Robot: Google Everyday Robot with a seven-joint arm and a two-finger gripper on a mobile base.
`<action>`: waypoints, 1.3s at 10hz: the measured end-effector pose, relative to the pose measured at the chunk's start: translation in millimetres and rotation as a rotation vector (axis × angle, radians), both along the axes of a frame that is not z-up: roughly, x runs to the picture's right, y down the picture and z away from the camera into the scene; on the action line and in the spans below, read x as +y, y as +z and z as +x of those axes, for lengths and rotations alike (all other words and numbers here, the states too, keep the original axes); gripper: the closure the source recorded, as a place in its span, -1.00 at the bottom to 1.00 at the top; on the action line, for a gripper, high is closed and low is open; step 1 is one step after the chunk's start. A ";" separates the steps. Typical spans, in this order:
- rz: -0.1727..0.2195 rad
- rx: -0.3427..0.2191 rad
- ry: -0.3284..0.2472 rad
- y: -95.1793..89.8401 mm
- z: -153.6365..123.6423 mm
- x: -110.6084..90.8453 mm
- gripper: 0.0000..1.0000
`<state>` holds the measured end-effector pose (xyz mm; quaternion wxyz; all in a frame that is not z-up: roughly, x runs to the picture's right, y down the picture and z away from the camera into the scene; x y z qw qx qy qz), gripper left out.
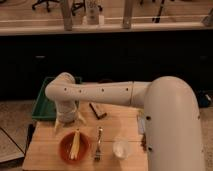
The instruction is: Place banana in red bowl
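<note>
The pale-yellow banana (75, 144) lies inside the orange-red bowl (64, 150), running from its far rim toward its near rim. The bowl stands at the front left of the wooden table (50, 159). My gripper (68, 122) hangs just behind and above the bowl, at the end of the white arm that reaches in from the right. Its fingers are spread apart and hold nothing. There is a small gap between the gripper and the banana.
A silver fork (98, 144) lies right of the bowl, and a small translucent white cup (121, 148) stands right of the fork. A dark block (97, 110) lies further back. A green tray (44, 104) sits behind the table's left end. The arm's large body (172, 125) fills the right.
</note>
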<state>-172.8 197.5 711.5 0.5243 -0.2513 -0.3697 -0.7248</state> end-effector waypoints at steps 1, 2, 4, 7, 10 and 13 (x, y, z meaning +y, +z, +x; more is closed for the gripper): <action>-0.013 -0.001 -0.012 2.1 -1.9 1.4 -0.60; -0.023 -0.010 -0.017 4.4 -1.7 1.5 -0.60; -0.037 -0.024 -0.017 9.4 0.4 -0.3 -0.60; -0.047 -0.035 -0.020 11.5 -0.7 -0.1 -0.60; -0.048 -0.035 -0.020 11.5 -0.5 0.1 -0.60; -0.048 -0.034 -0.020 11.5 -0.2 0.1 -0.60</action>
